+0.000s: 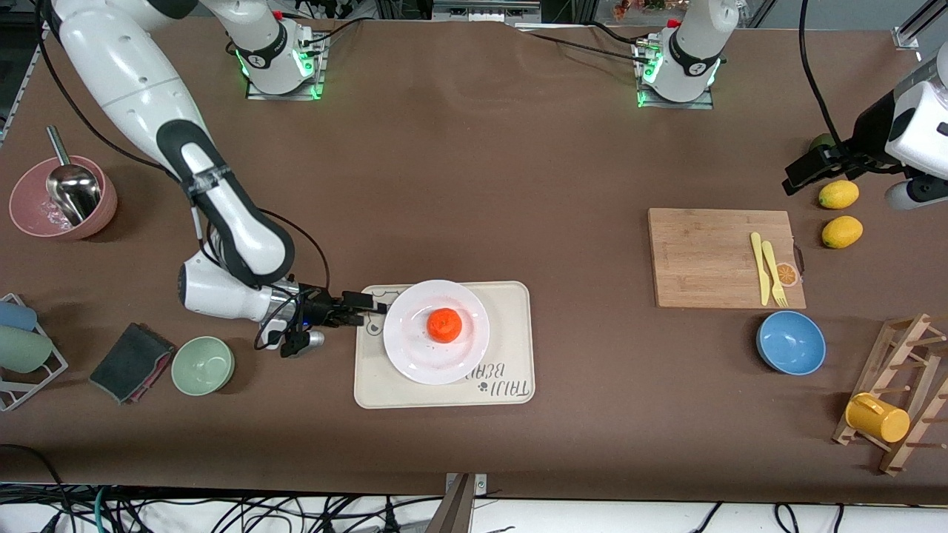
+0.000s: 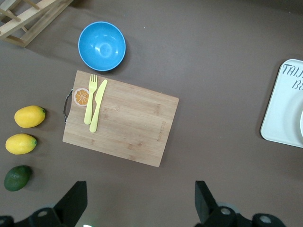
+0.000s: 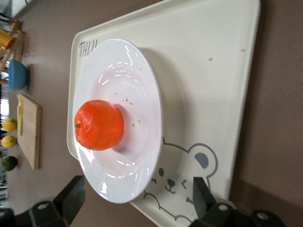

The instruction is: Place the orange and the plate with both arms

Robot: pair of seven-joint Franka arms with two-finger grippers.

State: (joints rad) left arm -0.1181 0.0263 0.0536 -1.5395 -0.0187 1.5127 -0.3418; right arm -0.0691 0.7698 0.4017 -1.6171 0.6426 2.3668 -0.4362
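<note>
The orange (image 1: 444,325) sits in the middle of the white plate (image 1: 415,357), and the plate rests on the cream bear-print tray (image 1: 511,326). My right gripper (image 1: 372,309) is open and low over the tray's edge toward the right arm's end, just off the plate's rim. In the right wrist view the orange (image 3: 98,124) and plate (image 3: 123,71) lie just ahead of the open right gripper (image 3: 137,201), which holds nothing. My left gripper (image 1: 792,180) is open and empty, high over the table beside the lemons; in the left wrist view the gripper (image 2: 139,203) looks down on the cutting board and lemons.
A bamboo cutting board (image 1: 711,255) carries a yellow fork and knife (image 1: 766,266). A blue bowl (image 1: 790,342), two lemons (image 1: 838,194), a dark green fruit (image 2: 18,177) and a wooden rack with a yellow mug (image 1: 878,417) are near it. A green bowl (image 1: 203,365), dark cloth (image 1: 132,361) and pink bowl (image 1: 63,198) are at the right arm's end.
</note>
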